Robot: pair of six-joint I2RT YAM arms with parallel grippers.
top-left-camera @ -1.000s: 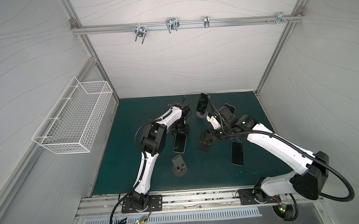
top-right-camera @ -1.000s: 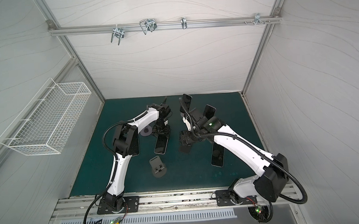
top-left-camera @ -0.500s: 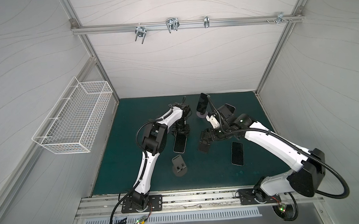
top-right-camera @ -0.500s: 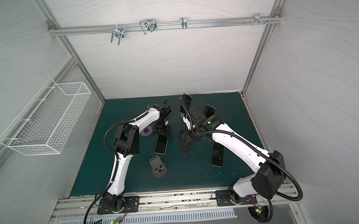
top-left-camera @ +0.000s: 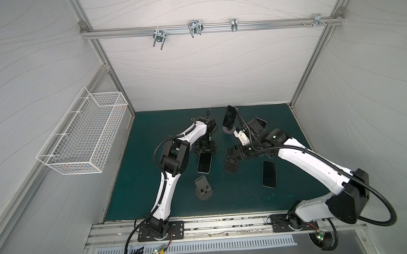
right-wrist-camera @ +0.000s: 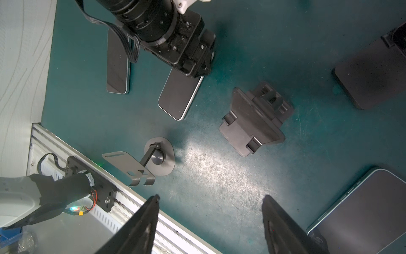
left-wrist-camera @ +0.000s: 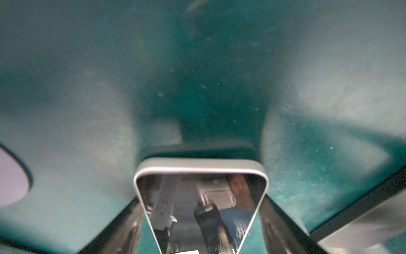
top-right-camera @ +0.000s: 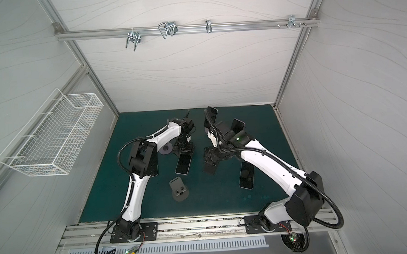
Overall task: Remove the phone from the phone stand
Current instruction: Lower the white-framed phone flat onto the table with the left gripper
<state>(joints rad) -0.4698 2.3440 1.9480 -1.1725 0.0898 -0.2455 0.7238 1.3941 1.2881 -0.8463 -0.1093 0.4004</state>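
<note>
- The whole table is covered by a dark green mat (top-left-camera: pixel 237 197). Small pale specks and scratches are seen on it in the wrist views.
- The table is closed in by white walls (top-left-camera: pixel 206 72) marked with thin wavy lines and held by silver metal bars.
- A silver metal rail (top-left-camera: pixel 264 24) is fixed across the back wall, and shiny bent metal hooks (top-left-camera: pixel 194 29) are hung on it.
- A white wire basket (top-left-camera: pixel 86 141) with a fine grid is fixed to the side wall, well apart from the mat. The wall is seen through its grid.
- The flat black phone with a silver rim (top-left-camera: pixel 204 162) is laid glass side up on the mat, off every stand. Its shiny glass acts like a mirror in the left wrist view.
- The left gripper (top-left-camera: pixel 205 149) is held low over the far end of this phone. Its two black fingers (left-wrist-camera: pixel 114 231) are spread to either side, with green mat seen in the gaps, so nothing is pinched.
- The right gripper (right-wrist-camera: pixel 211 196) is held above the mat with its fingers spread wide and nothing between them.
- A thin grey metal stand with a round foot (top-left-camera: pixel 203 188) is stood near the phone's near end.
- A flat black plastic stand with small clips (top-left-camera: pixel 232 165) is placed beside the phone, near the right gripper.
- A second dark phone (top-left-camera: pixel 269 174) is laid flat on the mat.
- Another dark phone (top-left-camera: pixel 230 116) is propped up on a stand at the back.
</note>
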